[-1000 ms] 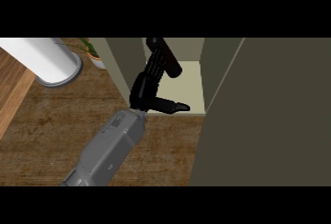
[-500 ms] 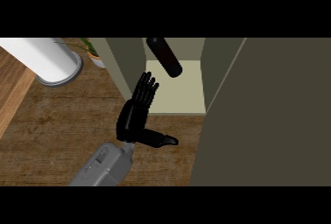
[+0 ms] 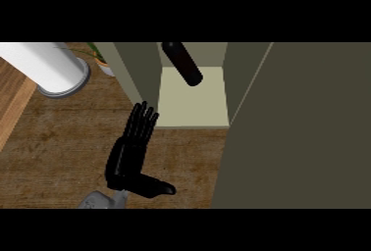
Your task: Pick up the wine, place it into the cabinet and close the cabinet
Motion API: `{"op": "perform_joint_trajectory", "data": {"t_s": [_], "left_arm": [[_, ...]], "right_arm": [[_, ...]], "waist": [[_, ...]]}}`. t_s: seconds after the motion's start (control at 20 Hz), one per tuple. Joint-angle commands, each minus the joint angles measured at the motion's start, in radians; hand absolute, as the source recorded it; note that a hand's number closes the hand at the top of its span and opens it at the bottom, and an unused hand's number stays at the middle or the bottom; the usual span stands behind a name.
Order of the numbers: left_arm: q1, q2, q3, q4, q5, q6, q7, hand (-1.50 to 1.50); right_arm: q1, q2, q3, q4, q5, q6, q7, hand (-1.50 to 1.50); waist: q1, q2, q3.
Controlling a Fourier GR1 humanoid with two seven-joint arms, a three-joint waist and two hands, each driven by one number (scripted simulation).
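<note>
Left hand (image 3: pixel 131 156) farther back from wine (image 3: pixel 181 63) inside cabinet (image 3: pixel 194 104)

A kitchen, it seems: wooden counter (image 3: pixel 58 147), open olive cabinet (image 3: pixel 138 73), white cylinder (image 3: pixel 43 66) nearby.

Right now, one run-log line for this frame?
wine: inside cabinet, not held | left robot hand: open, over counter outside cabinet | cabinet door: open | right robot hand: not visible

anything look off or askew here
The wine looks tilted inside the cabinet, its body slanting from upper left to lower right, though the steep view may exaggerate that. The cabinet door stands open. Nothing spilled.
</note>
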Motion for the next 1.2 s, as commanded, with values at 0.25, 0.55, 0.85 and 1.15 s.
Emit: {"op": "perform_joint_trajectory", "data": {"t_s": [0.25,0.55,0.85,1.15], "left_arm": [[0.126,0.128,0.084,-0.103,0.029,-0.084,-0.039,-1.50],[0.183,0.229,0.171,-0.168,0.067,-0.136,-0.031,-1.50],[0.251,0.296,0.255,-0.202,0.120,-0.206,-0.033,-1.50],[0.224,0.364,0.335,-0.158,0.169,-0.286,0.000,-1.50]], "right_arm": [[0.050,-0.089,0.097,-0.185,-0.098,0.153,0.049,-1.50],[0.028,-0.142,0.174,-0.215,-0.082,0.253,0.048,1.50],[0.016,-0.121,0.237,-0.263,-0.024,0.233,0.084,1.50],[-0.102,-0.039,0.310,-0.218,0.009,0.216,0.161,1.50]], "waist": [[0.001,0.001,0.000],[0.005,0.001,0.000],[0.003,0.001,-0.001],[0.010,0.005,-0.004]]}}
